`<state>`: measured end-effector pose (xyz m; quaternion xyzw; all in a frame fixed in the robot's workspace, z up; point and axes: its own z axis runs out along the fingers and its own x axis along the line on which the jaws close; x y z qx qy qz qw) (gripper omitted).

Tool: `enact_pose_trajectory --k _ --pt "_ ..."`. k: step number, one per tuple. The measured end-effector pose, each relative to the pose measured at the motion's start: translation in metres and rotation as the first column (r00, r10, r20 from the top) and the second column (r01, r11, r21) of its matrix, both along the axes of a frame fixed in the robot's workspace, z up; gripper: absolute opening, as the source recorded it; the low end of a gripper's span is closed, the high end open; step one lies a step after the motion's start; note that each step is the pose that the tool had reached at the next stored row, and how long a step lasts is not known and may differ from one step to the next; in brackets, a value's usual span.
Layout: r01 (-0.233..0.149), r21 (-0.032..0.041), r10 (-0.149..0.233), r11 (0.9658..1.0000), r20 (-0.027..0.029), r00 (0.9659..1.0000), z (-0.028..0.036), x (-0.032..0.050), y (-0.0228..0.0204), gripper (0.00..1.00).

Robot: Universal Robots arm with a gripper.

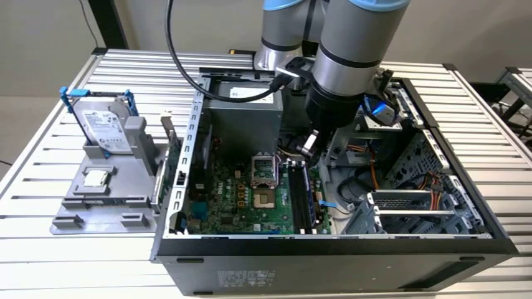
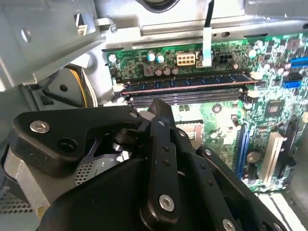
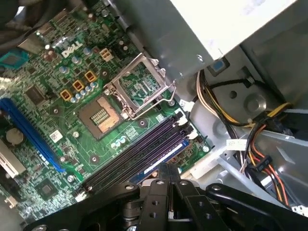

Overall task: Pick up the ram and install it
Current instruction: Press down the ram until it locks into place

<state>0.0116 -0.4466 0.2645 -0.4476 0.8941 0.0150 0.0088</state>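
Install step judged nearly complete: ram seen seated in motherboard slot nearest drive-bay side. Gripper held just above ram, fingers closed together, nothing gripped. Seating check required.

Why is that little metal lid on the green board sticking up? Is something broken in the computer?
Nothing looks broken. The metal lid of the processor socket stands flipped open and the socket is empty, so it looks unfinished. The ram sits level in a slot on the motherboard, with the gripper just above it.
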Motion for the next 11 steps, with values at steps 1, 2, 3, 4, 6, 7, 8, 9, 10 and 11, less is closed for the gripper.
enact_pose_trajectory --k 1,2,3,4,6,7,8,9,10,11 --pt "-0.013 0.0 0.013 0.9999 0.0 0.9999 0.0 0.0 0.0 0.0" --pt "-0.027 0.0 0.027 0.9996 0.0 0.9996 0.0 0.0 0.0 0.0" --pt "-0.04 -0.0001 0.04 0.9992 0.0 0.9992 0.0 0.0 0.0 0.0" --pt "-0.054 -0.0001 0.054 0.9985 0.0 0.9985 0.0 0.0 0.0 0.0" --pt "-0.079 -0.0001 0.079 0.9969 0.0 0.9969 0.0 0.0 0.0 0.0" --pt "-0.091 -0.0001 0.091 0.9959 0.0 0.9959 0.0 0.0 0.0 0.0" --pt "-0.102 -0.0001 0.102 0.9947 0.0 0.9947 0.0 0.0 0.0 0.0" --pt "-0.114 -0.0001 0.114 0.9935 0.0 0.9935 0.0 0.0 0.0 0.0" --pt "-0.125 -0.0001 0.125 0.9921 0.0 0.9921 0.0 0.0 0.0 0.0" --pt "-0.137 -0.0001 0.137 0.9906 0.0 0.9906 0.0 0.0 0.0 0.0"
